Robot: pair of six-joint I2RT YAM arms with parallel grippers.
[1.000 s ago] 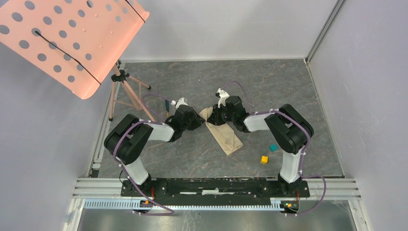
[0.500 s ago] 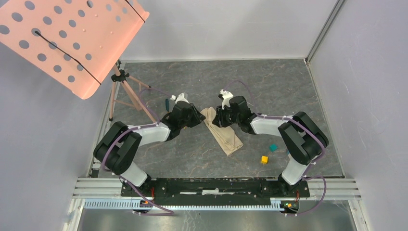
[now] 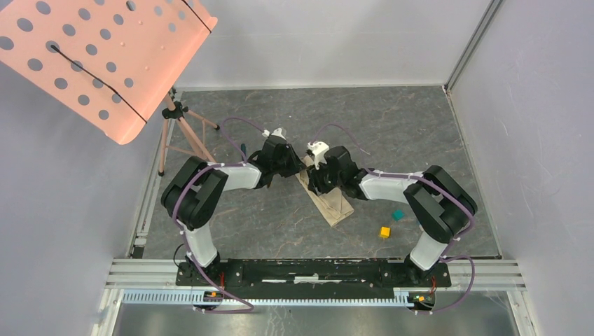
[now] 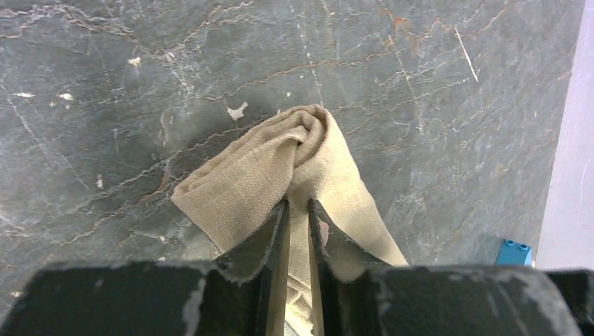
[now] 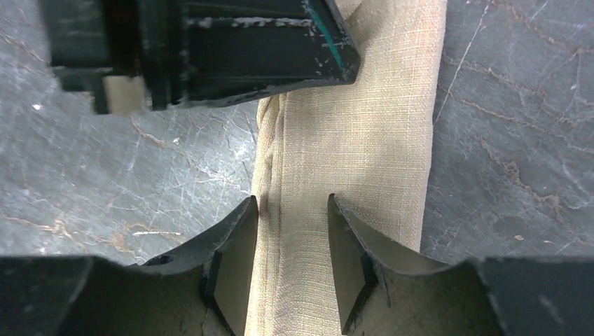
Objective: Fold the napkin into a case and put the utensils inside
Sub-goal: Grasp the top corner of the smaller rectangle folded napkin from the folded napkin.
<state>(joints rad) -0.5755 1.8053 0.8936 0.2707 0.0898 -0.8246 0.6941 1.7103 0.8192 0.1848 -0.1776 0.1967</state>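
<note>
Napkin (image 3: 335, 205) lay as a long folded strip mid-worktop (image 3: 399, 126), between both arms. Left hand (image 4: 295, 204) was nearly closed, with a narrow slit, at the bunched end; could not tell whether it pinched the cloth. Right hand (image 5: 291, 203) was half open, straddling the strip's fold line and holding nothing.

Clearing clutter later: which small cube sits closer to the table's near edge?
The yellow cube; the teal cube lies farther back and further right.
</note>
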